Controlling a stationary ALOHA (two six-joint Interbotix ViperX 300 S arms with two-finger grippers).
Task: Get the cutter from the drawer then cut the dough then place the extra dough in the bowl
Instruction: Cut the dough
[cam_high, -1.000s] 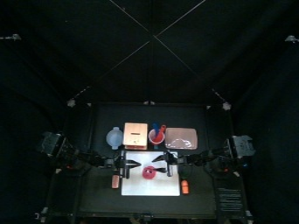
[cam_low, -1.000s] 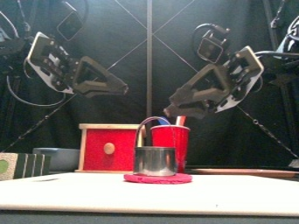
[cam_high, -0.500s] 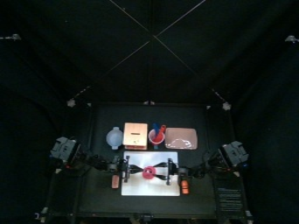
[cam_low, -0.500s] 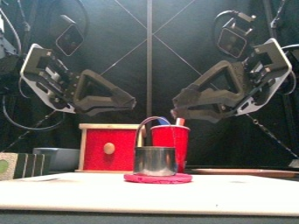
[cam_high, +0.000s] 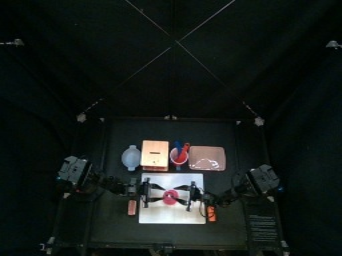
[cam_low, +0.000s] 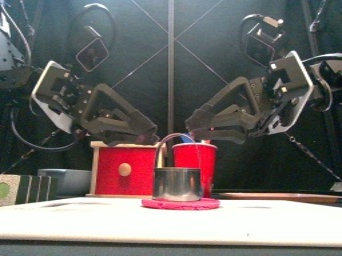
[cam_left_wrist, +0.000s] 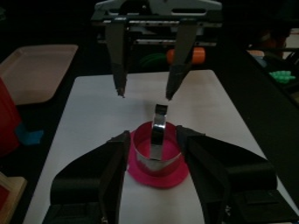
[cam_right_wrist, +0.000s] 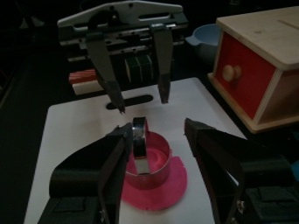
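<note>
White cutting board is lying at the near middle of the table, long side running left to right. Pink dough disc is lying flat on the board, about at its centre. Round metal cutter is standing upright on the dough, with its wire handle arching up over the rim; nothing is gripping it. Left gripper is hovering above and just left of the cutter, tilted down toward it, jaws apart and holding nothing. Right gripper is hovering above and just right of the cutter, mirrored, also with jaws apart and holding nothing. In the front view both sets of tips are hanging clear of the cutter handle, not touching it. A small orange toy is lying just off the board's left edge, and a second orange toy is lying at the board's right edge; it is too small to tell what kind they are. Farther back a row is standing behind the board. The blue-grey bowl is sitting far left, and the pale wooden box is just right of it, with its red drawer front facing the near side. The red cup is standing just right of the box. The flat pink tray is lying far right.
</note>
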